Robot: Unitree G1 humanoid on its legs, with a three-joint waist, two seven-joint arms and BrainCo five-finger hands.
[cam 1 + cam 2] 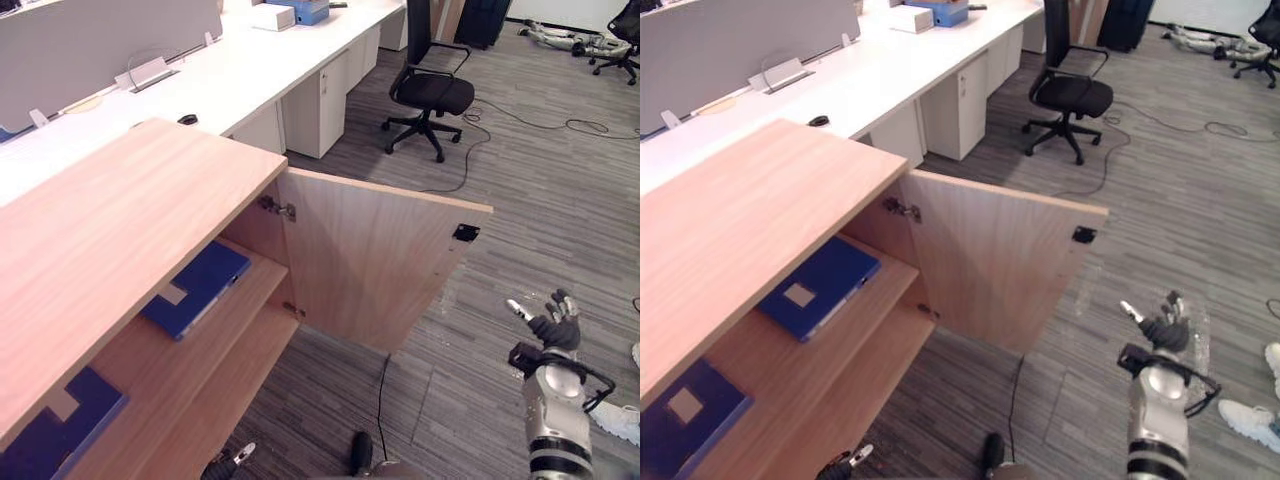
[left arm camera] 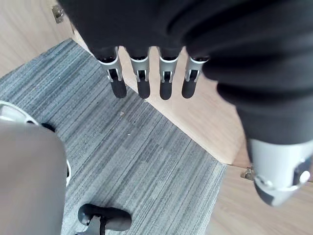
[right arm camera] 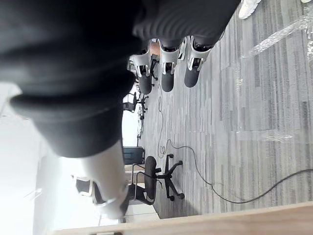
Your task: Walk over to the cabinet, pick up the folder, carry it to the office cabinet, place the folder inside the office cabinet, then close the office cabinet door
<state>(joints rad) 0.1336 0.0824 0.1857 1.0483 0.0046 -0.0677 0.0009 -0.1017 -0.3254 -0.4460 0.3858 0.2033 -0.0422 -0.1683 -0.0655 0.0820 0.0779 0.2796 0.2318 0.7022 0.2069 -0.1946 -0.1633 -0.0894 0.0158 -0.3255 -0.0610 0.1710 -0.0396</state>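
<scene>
Light wood office cabinet (image 1: 120,220) fills the left side, its door (image 1: 370,260) swung wide open out over the grey striped carpet floor (image 1: 540,180). Long white counter (image 1: 240,80) w/ drawer units runs behind the cabinet. A black swivel chair (image 1: 432,92) is parked at the counter's far end, well apart from the door.

Inside the cabinet, a flat blue folder (image 1: 195,288) w/ pale label lies on the upper shelf nr the hinge side. A second blue folder (image 1: 55,430) lies further along, on the same shelf by the look of it. Neither touches a hand.

The right hand (image 1: 553,328) is raised over the carpet, to the right of the door & clear of it. Its fingers (image 3: 167,81) are straight & loosely spread, holding nothing.

The left hand (image 1: 232,462) is low at the btm edge, below the shelves. Its fingers (image 2: 141,83) are straight in a row, nothing in them, w/ carpet & wood panel past the tips.

Small bits: metal hinge (image 1: 278,208) at the door's top corner, dark latch fitting (image 1: 465,232) on the door's inner face.
</scene>
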